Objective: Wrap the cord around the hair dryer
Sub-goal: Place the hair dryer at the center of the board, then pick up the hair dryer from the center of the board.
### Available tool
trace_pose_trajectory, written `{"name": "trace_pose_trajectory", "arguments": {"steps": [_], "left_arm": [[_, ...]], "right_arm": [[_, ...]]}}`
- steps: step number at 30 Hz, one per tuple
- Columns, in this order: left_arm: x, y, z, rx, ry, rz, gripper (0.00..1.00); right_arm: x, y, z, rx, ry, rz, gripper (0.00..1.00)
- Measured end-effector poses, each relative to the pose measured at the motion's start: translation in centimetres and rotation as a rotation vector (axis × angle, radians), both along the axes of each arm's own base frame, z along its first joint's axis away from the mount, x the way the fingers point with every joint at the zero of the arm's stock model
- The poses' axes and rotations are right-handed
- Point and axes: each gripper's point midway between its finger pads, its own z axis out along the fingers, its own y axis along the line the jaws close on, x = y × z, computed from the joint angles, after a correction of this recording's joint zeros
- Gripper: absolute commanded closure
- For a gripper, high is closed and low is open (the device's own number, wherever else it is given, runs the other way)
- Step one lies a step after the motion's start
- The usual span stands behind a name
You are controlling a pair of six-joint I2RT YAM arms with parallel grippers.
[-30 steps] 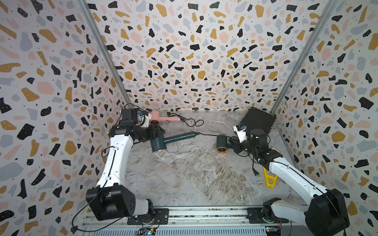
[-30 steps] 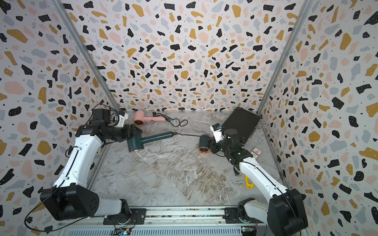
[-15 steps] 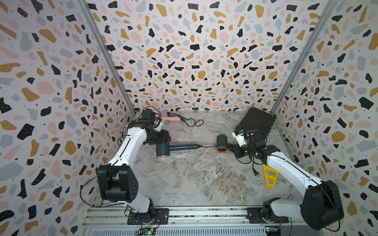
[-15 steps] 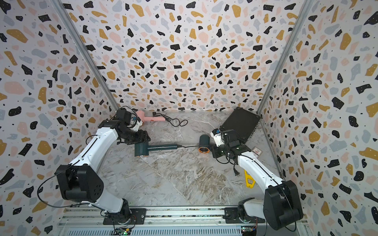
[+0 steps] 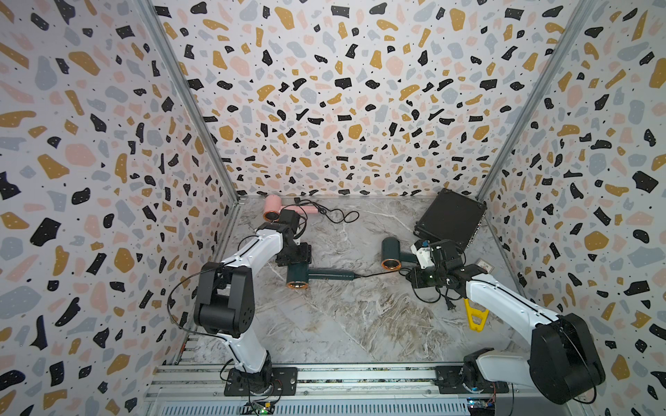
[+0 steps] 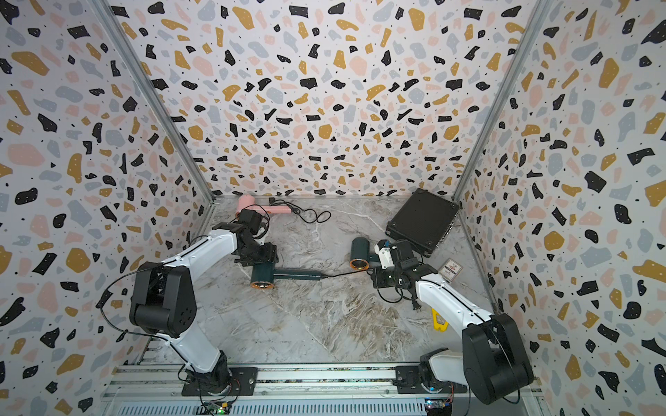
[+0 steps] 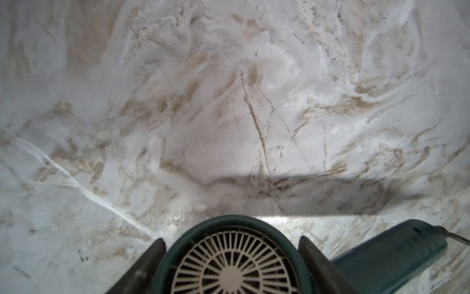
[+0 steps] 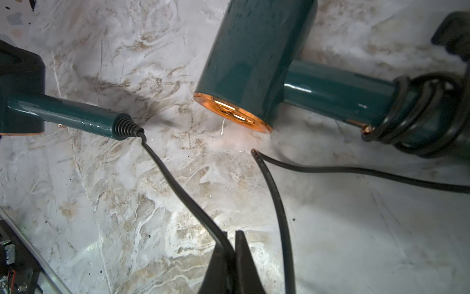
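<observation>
I'm clamping the left gripper [image 7: 231,243] on the teal hair dryer [image 7: 235,264] barrel, left-middle of the table [image 5: 324,324]. I'm pinching its cord [image 8: 175,185] in the closed right gripper [image 8: 231,238]. The wrap looks to be just starting; next needs the cord looped round the handle [image 5: 331,275].

- dryer [image 5: 320,275]: dark teal, copper nozzle rim (second dryer [image 5: 390,248] likewise)
- cord [image 8: 178,188]: black
- desk [image 5: 342,324]: grey-white marble, brown veins
- walls [image 5: 342,108]: terrazzo specks

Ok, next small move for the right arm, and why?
Probably swing the right gripper over the handle to lay a first loop. It is shut on the cord, which runs unwrapped from the handle's end, and the left gripper clamps the dryer by its barrel, bracing it.
</observation>
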Motion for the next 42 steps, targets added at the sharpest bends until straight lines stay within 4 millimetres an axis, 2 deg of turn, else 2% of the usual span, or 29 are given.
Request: {"name": "trace_pose_trajectory", "arguments": {"steps": [3,7,8,12,15,20,29,37,42], "left_arm": [[0.4,-0.1,-1.4,0.014,0.016,0.004,0.98],[0.3,0.0,-3.3,0.023,0.061,0.011,0.50],[0.3,0.0,-3.5,0.024,0.065,0.011,0.42],[0.3,0.0,-3.5,0.025,0.066,0.010,0.13],[0.4,1.0,-3.6,0.083,0.062,0.016,0.02],[0.4,1.5,-3.5,0.112,0.059,0.019,0.01],[-0.3,1.3,-2.5,0.100,0.043,0.033,0.01],[-2.4,0.5,-5.0,0.041,0.092,0.071,0.04],[-3.0,0.0,-5.4,0.006,0.089,0.096,0.16]], "right_arm": [[-0.1,0.3,-0.1,0.001,0.005,-0.009,0.94],[-0.2,0.3,-0.1,-0.004,0.003,-0.021,0.95],[-0.2,0.2,-0.1,-0.005,0.002,-0.027,0.95],[-0.5,0.0,-0.3,-0.012,0.004,-0.036,0.95],[-0.3,-0.4,-0.3,-0.030,-0.009,-0.057,0.96],[0.0,-0.7,0.4,-0.041,-0.044,-0.074,0.96],[0.2,-1.1,0.3,-0.064,-0.055,-0.090,0.96],[0.2,-1.3,0.1,-0.081,-0.059,-0.100,0.96],[0.3,-1.4,0.1,-0.081,-0.059,-0.108,0.96]]}}
